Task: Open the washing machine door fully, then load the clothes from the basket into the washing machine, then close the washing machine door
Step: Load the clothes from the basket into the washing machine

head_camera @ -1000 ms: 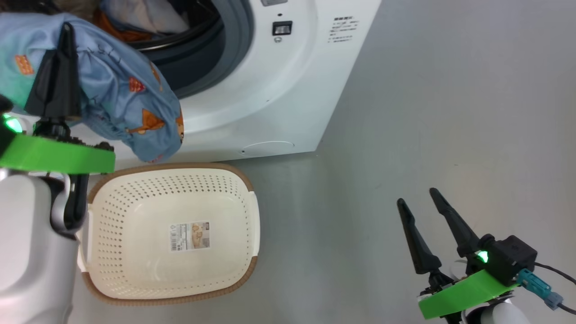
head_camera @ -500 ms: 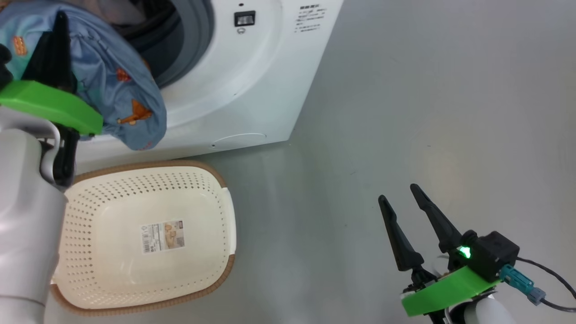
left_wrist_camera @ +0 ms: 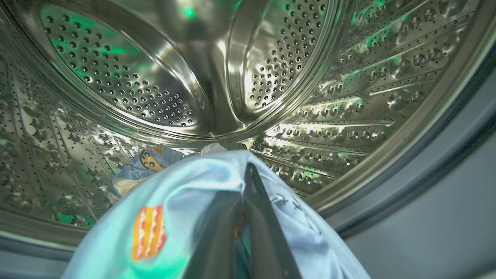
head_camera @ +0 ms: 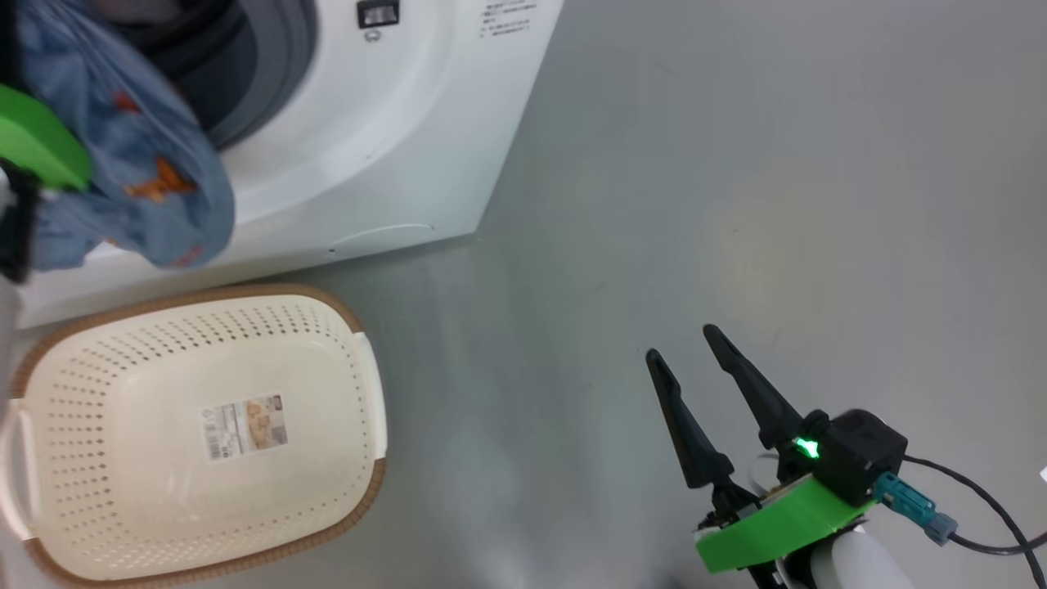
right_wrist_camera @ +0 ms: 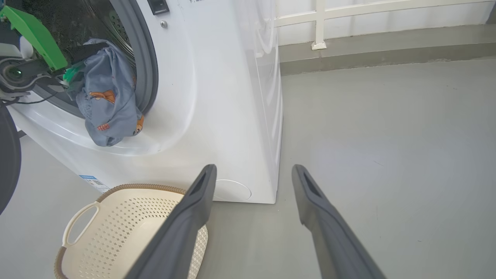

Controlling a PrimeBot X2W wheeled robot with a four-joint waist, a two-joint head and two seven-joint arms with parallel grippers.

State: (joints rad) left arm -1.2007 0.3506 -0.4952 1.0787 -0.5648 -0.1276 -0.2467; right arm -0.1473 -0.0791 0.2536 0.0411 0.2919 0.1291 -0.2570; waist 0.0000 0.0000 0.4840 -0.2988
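My left gripper point(left_wrist_camera: 248, 170) is shut on a light-blue bear-print garment point(left_wrist_camera: 186, 193) of the clothes, at the mouth of the washing machine point(head_camera: 393, 123). The garment point(right_wrist_camera: 108, 108) hangs over the grey gasket and lower front rim. Past the fingers lies the steel drum point(left_wrist_camera: 310, 77) with another printed garment point(left_wrist_camera: 147, 166) on its floor. The cream basket point(head_camera: 123, 352) stands on the floor before the machine, holding nothing but its paper label. A black curved edge of the washing machine door point(right_wrist_camera: 7, 162) shows at the far left. My right gripper point(head_camera: 680, 343) hangs open, nothing in it, over bare floor.
Grey floor stretches to the right of the machine. A white railing point(right_wrist_camera: 319, 23) and a low kerb run along the back wall. A cable point(head_camera: 981, 507) trails from my right wrist.
The head camera has swung, so machine, basket and both arms slide left in the picture. The left gripper keeps hold of the garment at the opening. The right gripper stays open.
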